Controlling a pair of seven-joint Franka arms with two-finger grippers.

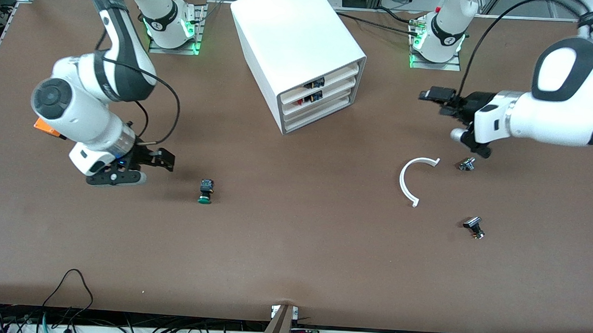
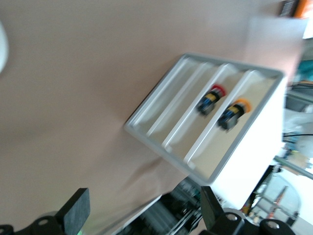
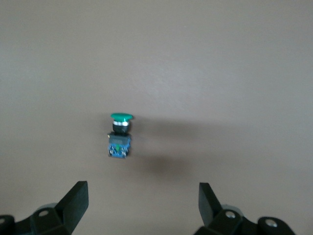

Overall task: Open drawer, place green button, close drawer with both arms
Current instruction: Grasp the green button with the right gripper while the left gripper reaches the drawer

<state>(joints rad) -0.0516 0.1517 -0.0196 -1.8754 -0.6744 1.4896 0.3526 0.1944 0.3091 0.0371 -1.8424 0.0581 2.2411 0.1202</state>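
brown table [image 1: 293, 255], button [image 1: 206, 191] cap toward front camera

A wide brown table [image 1: 293, 255] fills the scene, with black cables [image 1: 69, 321] trailing along its near edge.

The left wrist view showed the white cabinet [image 2: 254, 161] standing on the brown table [image 2: 73, 122], its open-fronted stack of four shallow drawers facing the camera within a grey frame. One drawer held a button with a red cap [image 2: 211, 96] and the neighbouring drawer a button with an orange cap [image 2: 234, 111], both with dark bodies, while the drawer [image 2: 161, 100] at the table end of the stack showed nothing inside. The left gripper [image 2: 144, 215] sat with its two black fingertips [image 2: 76, 210] spread wide apart, nothing between them, and clear of the cabinet.
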